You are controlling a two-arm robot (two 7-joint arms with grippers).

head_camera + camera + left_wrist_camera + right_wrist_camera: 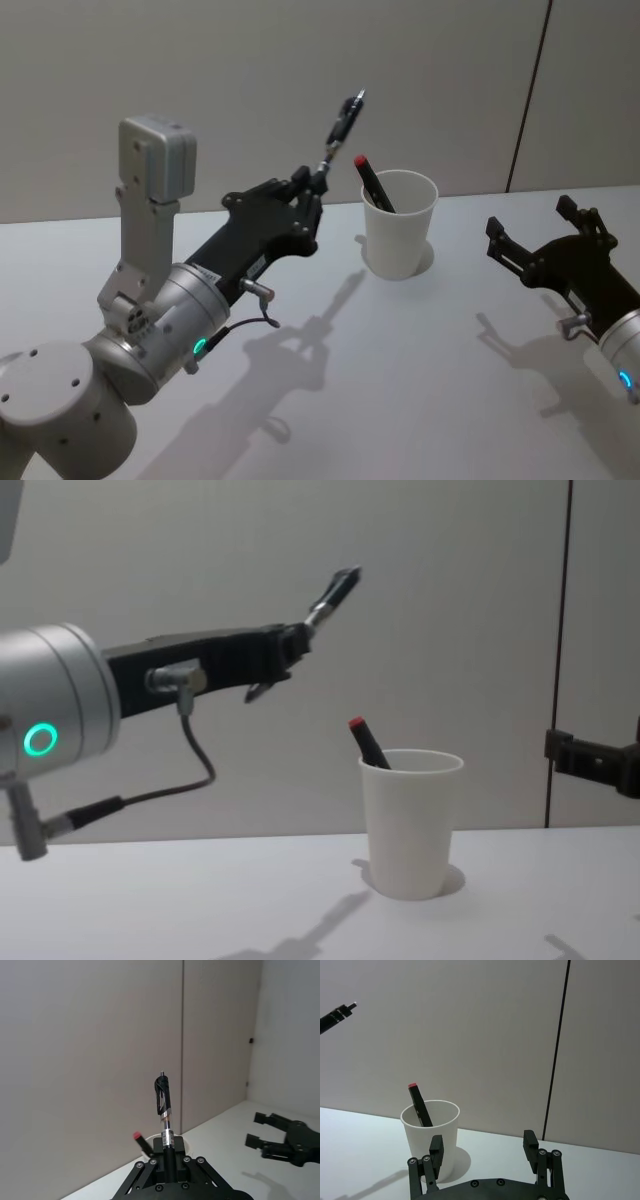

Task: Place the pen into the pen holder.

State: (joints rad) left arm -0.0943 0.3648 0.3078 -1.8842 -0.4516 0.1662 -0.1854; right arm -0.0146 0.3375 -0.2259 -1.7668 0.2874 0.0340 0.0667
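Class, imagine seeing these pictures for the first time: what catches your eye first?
The left gripper, raised above the table left of the cup, holds a black pen tilted upward. The white cup already holds a red-capped marker. The right gripper sits open at the right.

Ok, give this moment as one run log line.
left gripper: shut on pen, raised left of pen holder | right gripper: open, idle | red-capped marker in pen holder
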